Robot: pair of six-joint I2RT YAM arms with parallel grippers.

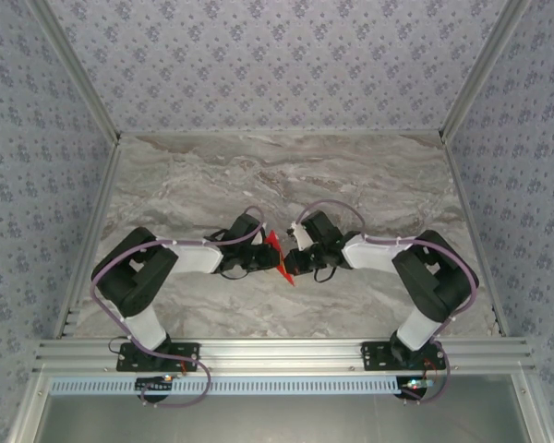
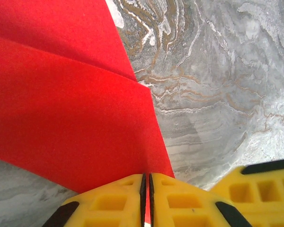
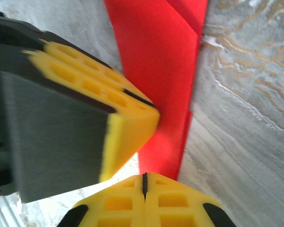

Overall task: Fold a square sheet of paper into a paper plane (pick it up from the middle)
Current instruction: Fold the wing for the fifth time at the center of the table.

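1. The left gripper's [image 2: 146, 198] jaws were slightly open, with the red paper [image 2: 71, 118] showing in the thin gap between the yellow fingers.
2. The right gripper's [image 3: 144, 189] jaws were closed tight, and the bottom of the paper ran down behind the tops of its fingers, not between them.
3. From above, the two arms reached inward from either side and met over the middle of the table [image 1: 351, 175], with the paper under their tips, showing as a small red sliver.
4. In the left wrist view the paper spread up and to the left from the fingers. One crease crossed it on a slant, and a second layer lay behind the first, ending in a sharp corner.
5. A yellow finger [image 2: 260, 189] of the right gripper sat just beside the left one, at the lower right of that view.
6. In the right wrist view the paper rose as a narrow upright strip with a folded layer along its right edge. A finger [image 3: 94, 90] of the left gripper came in from the left and touched the strip low down.
7. The grey marbled tabletop lay beneath the paper, and whether any part of the paper touched it could not be told.
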